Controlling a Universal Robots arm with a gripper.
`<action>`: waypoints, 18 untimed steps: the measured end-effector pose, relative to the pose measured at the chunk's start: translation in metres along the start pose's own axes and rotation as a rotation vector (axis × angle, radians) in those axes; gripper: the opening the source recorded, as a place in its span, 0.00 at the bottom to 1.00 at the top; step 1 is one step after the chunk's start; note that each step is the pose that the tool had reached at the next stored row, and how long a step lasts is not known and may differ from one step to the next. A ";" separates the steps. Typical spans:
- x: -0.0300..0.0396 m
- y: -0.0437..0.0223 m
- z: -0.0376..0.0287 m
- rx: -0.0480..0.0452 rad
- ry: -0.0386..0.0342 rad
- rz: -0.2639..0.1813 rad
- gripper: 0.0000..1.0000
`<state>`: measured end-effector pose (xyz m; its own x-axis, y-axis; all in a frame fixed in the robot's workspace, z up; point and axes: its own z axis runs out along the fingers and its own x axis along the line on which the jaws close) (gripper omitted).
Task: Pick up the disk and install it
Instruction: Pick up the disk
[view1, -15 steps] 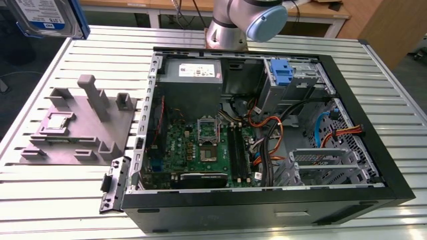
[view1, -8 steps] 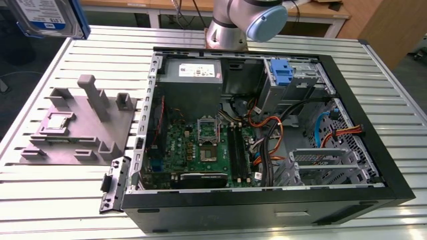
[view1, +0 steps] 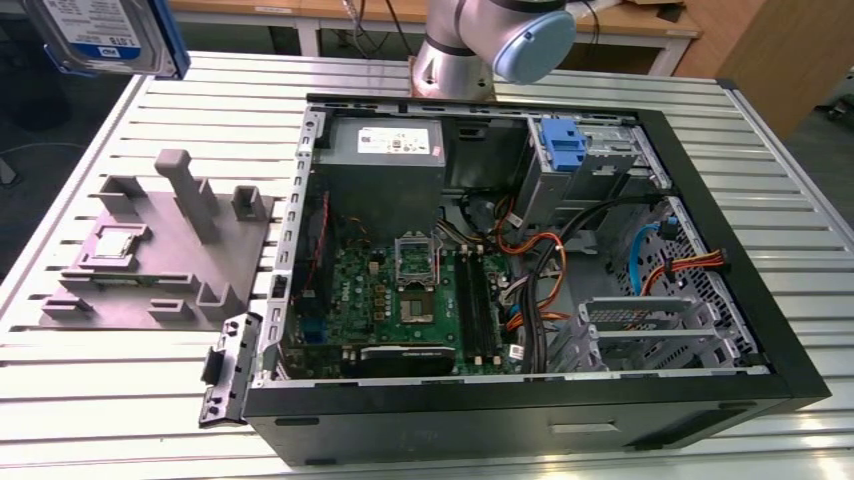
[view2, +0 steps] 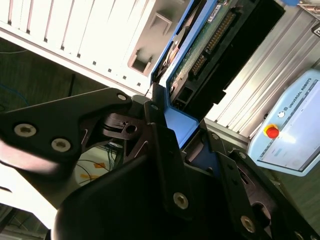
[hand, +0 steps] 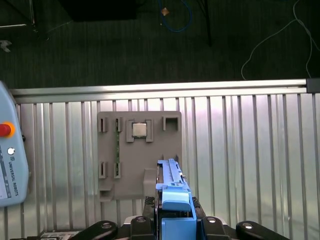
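Note:
The disk (view1: 100, 35), a silver-grey drive with a white-and-blue label in a blue bracket, hangs high above the table's far corner on the exterior view's left. In the first wrist view the disk (hand: 172, 192) shows edge-on, above the grey fixture plate (hand: 135, 165). In the second wrist view the disk (view2: 210, 47) shows its green circuit board and blue frame. My gripper (view2: 182, 127) is shut on the disk's blue bracket, with a black finger on each side. The gripper (hand: 172, 222) also shows in the first wrist view.
An open computer case (view1: 747, 300) lies on the slatted metal table (view1: 120, 400), with a motherboard, cables, a grey power-supply box (view1: 387, 150) and an upright blue carrier (view1: 565, 150) inside. A grey fixture plate (view1: 160, 250) lies beside it. A teach pendant (view2: 292, 125) rests nearby.

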<state>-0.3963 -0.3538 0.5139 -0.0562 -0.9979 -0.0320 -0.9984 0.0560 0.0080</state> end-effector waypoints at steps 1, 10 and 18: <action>0.0000 -0.0009 0.0000 0.0000 0.0000 0.000 0.36; 0.0011 -0.0044 0.0000 -0.0001 0.0001 0.000 0.36; 0.0179 -0.0065 0.0004 -0.0001 0.0001 0.000 0.36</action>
<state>-0.3908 -0.3719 0.5128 -0.0562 -0.9979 -0.0319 -0.9984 0.0560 0.0080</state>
